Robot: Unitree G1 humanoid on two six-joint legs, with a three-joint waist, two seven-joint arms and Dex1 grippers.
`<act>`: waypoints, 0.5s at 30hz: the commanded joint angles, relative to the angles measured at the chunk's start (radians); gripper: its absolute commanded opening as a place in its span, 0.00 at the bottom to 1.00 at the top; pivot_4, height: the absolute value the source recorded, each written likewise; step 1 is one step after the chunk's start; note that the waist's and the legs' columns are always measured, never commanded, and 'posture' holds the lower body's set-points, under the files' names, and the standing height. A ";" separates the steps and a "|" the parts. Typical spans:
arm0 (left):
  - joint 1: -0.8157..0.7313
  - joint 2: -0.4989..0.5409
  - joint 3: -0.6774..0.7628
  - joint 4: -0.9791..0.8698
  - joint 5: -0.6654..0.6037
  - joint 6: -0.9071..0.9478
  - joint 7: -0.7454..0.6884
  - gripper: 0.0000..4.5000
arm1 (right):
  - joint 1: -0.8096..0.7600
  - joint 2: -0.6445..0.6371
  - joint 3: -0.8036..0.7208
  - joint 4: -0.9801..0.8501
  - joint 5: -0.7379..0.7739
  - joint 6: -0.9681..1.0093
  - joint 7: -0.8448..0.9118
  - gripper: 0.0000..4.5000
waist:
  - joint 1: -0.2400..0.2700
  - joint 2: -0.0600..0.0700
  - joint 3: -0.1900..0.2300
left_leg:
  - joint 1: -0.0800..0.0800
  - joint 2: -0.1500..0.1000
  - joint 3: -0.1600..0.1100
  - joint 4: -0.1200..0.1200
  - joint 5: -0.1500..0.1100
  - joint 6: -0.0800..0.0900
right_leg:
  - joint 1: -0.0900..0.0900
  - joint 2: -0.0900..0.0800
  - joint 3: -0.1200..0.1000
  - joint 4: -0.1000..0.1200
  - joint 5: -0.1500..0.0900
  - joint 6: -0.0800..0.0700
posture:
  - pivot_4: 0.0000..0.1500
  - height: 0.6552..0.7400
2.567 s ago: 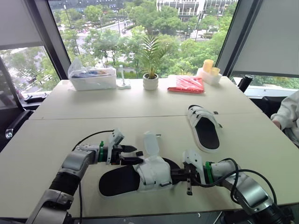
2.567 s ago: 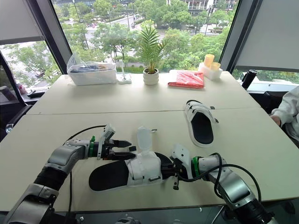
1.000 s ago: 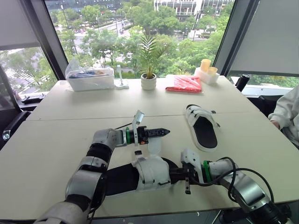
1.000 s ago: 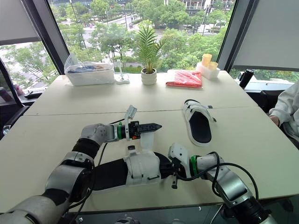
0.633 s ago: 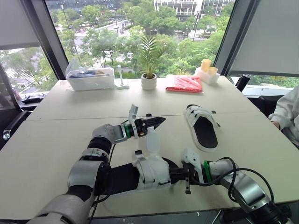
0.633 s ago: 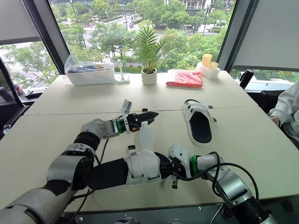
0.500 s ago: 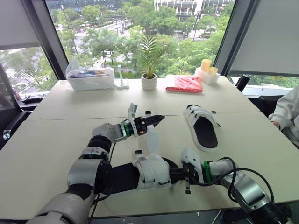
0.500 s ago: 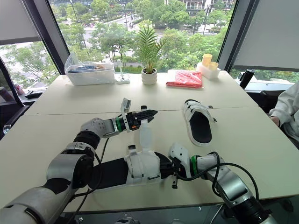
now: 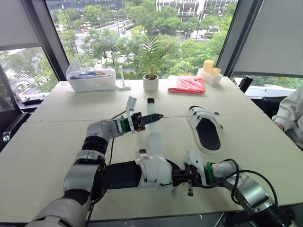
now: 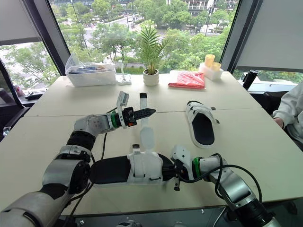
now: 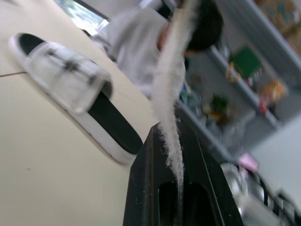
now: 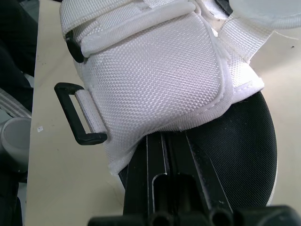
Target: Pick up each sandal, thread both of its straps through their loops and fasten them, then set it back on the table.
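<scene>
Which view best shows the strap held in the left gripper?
The left eye view: the strap runs whole from the near sandal up to the left gripper. The left wrist view shows it close, pinched between the fingers. The right eye view matches.

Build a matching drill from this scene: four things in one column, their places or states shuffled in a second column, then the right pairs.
1. left gripper
2. right gripper
3. far sandal
4. potted palm

a. at the far edge of the table
b. shut on the raised white strap
c. lying flat, apart from both grippers
d. tucked under the white upper of the near sandal

Pairs: 1-b, 2-d, 3-c, 4-a
</scene>
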 commanded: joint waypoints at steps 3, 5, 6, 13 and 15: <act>0.188 0.081 -0.210 -0.540 0.022 -0.090 -0.104 0.01 | 0.016 -0.004 0.012 0.022 -0.030 0.015 -0.013 0.00 | 0.000 0.000 0.000 | 0.000 0.000 0.000 0.000 0.000 0.000 | 0.000 -0.001 0.001 0.000 0.000 0.000 | 1.00 1.00; 0.240 0.105 -0.259 -0.631 0.045 -0.139 -0.106 0.01 | 0.014 -0.003 0.013 0.025 -0.031 0.014 -0.012 0.00 | 0.003 0.000 0.000 | 0.000 0.000 0.000 0.000 0.000 0.000 | 0.000 -0.001 0.001 -0.001 0.000 -0.001 | 1.00 1.00; 0.261 0.116 -0.285 -0.657 0.071 -0.181 -0.105 0.01 | 0.012 -0.002 0.014 0.028 -0.031 0.013 -0.011 0.00 | 0.004 0.000 0.000 | 0.000 0.000 0.000 0.000 0.000 0.000 | 0.000 -0.001 0.001 -0.001 0.000 -0.001 | 1.00 1.00; 0.362 0.174 -0.423 -0.755 0.212 -0.423 -0.110 0.01 | 0.018 0.000 0.019 0.023 -0.032 0.012 -0.011 0.00 | 0.005 0.001 0.000 | 0.000 0.001 0.000 0.000 0.000 0.000 | 0.000 -0.001 0.001 -0.002 -0.002 -0.004 | 1.00 1.00; 0.360 0.182 -0.433 -0.747 0.234 -0.460 -0.105 0.01 | 0.019 -0.002 0.018 0.023 -0.032 0.011 -0.009 0.00 | 0.007 0.001 0.000 | 0.000 0.001 0.000 0.000 0.000 0.000 | 0.000 -0.001 0.001 -0.002 -0.002 -0.004 | 1.00 1.00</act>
